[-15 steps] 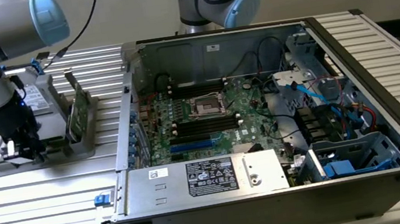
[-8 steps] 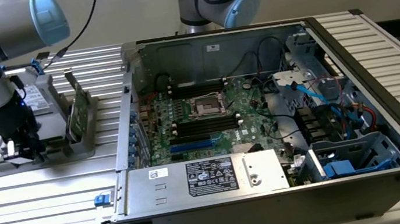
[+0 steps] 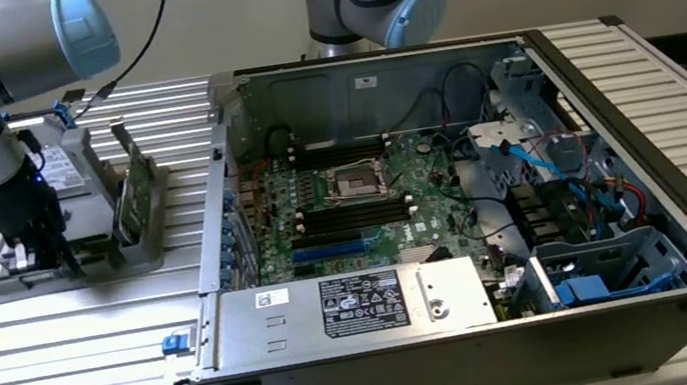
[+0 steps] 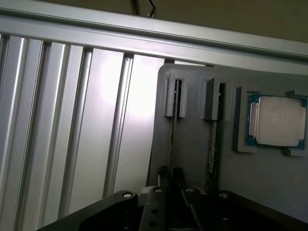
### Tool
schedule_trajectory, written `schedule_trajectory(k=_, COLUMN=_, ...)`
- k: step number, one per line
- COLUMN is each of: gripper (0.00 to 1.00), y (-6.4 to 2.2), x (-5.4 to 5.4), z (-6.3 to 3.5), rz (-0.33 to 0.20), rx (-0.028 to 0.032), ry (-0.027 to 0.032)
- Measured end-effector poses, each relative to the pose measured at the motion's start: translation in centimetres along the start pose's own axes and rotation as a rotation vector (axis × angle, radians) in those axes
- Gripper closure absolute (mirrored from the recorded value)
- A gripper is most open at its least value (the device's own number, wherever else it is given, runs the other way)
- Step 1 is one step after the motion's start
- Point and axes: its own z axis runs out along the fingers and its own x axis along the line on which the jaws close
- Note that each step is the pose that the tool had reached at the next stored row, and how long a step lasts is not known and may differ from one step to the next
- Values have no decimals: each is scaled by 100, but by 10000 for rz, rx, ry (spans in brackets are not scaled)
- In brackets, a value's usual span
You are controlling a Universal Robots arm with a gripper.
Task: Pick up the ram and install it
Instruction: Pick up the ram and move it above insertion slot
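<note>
Looking down past the gripper (image 4: 171, 174) in the wrist view, we see its two dark fingers (image 4: 162, 176) drawn close together and pinching the thin edge of the ram (image 4: 173, 120) between them. The ram stands on edge in a slot of the grey holder (image 4: 192, 139) and runs straight out from the fingertips to a raised guide at the holder's far end. A second stick (image 4: 212, 139) stands in the neighbouring slot, just beside the gripper. Farther out on that same side, a silver processor chip (image 4: 276, 120) lies in its recess. In the exterior view we see the gripper (image 3: 41, 261) lowered into the holder (image 3: 79, 275) on the slatted table (image 3: 93, 329). The open computer case (image 3: 673, 237), with its motherboard (image 3: 357, 190), lies well apart from the gripper, toward the exterior view's right.
</note>
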Motion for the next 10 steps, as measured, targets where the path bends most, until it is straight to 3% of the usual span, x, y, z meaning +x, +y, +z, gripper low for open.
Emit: schedule_trajectory(k=10, gripper=86, y=0, x=0, z=-5, rz=-1, rx=1, ry=1)
